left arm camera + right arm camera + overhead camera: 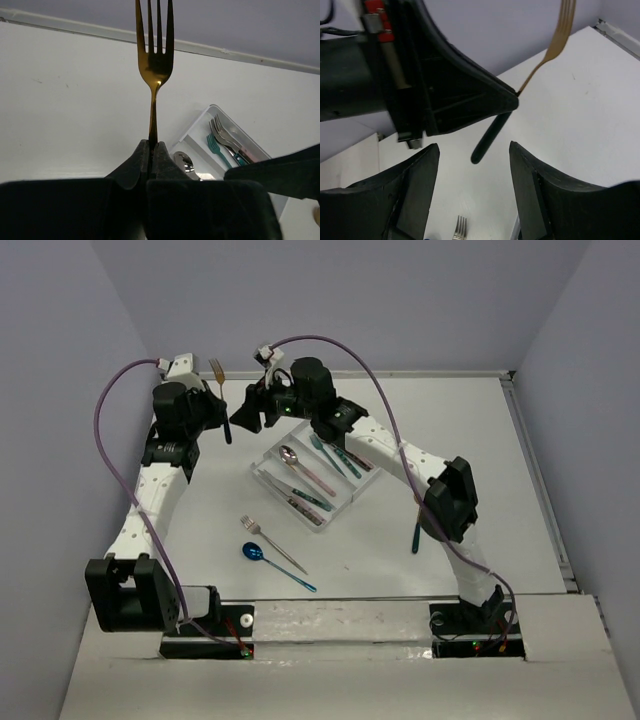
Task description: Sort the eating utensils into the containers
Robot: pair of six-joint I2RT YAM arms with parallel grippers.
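Note:
My left gripper (218,402) is shut on a gold-headed fork (221,398) with a dark handle, held upright above the table's back left. In the left wrist view the gripper (152,146) pinches the fork (155,60) below its head. My right gripper (246,412) is open and empty, right beside the fork's handle. In the right wrist view the dark handle (490,136) hangs just beyond the open gripper (474,146). The white three-compartment tray (354,499) holds several utensils. A silver fork (270,542) and a blue spoon (274,562) lie on the table in front of it.
A teal utensil (417,536) lies half hidden under the right arm. The tray's rim (192,127) shows in the left wrist view with a silver spoon (184,162), a teal fork (218,148) and silver forks (226,136). Walls close the back and sides.

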